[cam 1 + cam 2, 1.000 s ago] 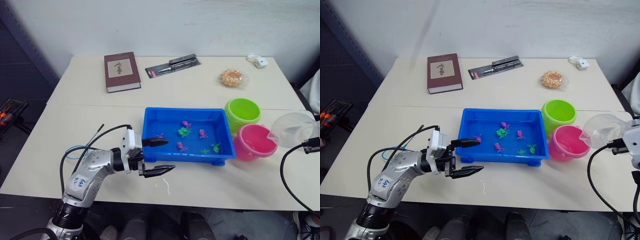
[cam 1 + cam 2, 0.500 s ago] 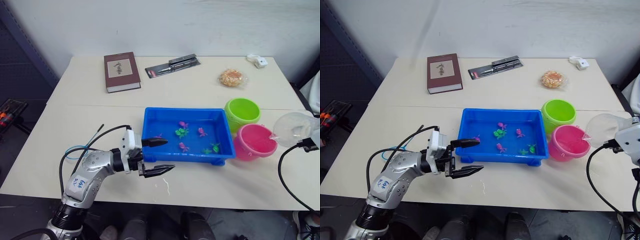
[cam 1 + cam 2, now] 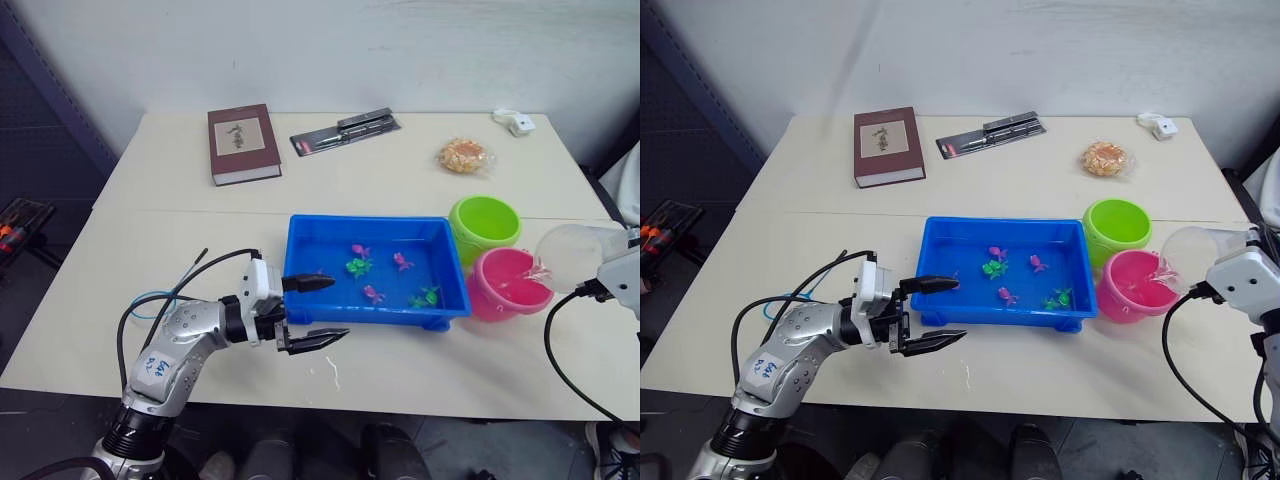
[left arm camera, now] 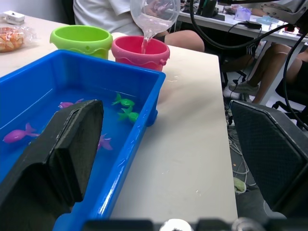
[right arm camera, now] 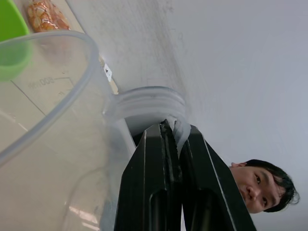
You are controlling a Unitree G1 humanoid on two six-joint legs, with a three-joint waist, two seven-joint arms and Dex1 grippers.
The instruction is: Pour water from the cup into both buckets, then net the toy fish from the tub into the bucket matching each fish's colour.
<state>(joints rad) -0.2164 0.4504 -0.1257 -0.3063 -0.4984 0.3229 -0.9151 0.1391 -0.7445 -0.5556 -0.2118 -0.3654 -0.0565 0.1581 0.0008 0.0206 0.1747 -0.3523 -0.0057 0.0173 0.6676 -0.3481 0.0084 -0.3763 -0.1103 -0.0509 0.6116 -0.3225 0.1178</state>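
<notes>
The clear cup [image 3: 568,254] hangs tilted over the pink bucket [image 3: 508,285], and a thin stream of water [image 4: 143,44] runs from its spout into the bucket. My right gripper [image 5: 174,131] is shut on the cup's handle. The lime green bucket [image 3: 485,226] stands just behind the pink one. Both sit at the right end of the blue tub [image 3: 300,252], where small pink fish [image 3: 373,293] and green fish [image 3: 357,266] float. At the tub's near left corner my left gripper [image 3: 322,311] is open and holds nothing.
A dark red book [image 3: 243,143], a flat packaged tool [image 3: 345,130], a snack bag [image 3: 465,156] and a small white device [image 3: 518,123] lie along the far side of the table. A person [image 5: 262,185] sits past the table's right end.
The cup has moved a little left and tipped further over the pink bucket, and water now runs out. The fish have drifted in the tub. My left arm has not moved.
</notes>
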